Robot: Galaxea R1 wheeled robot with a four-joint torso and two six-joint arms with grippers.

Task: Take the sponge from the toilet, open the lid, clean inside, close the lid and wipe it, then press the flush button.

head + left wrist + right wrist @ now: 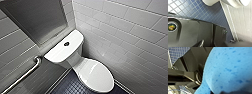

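Blue sponge (228, 69) looms close; white toilet (65, 47), lid (97, 75) shut, points lower right.

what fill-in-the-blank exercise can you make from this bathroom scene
1. The lid of the toilet is ____.
2. The sponge right up against the right wrist camera is ____ in colour.
3. The round dark button sits on top of the toilet's ____.
4. The floor is laid with small dark blue ____.

Missing words: closed; blue; tank; tiles.
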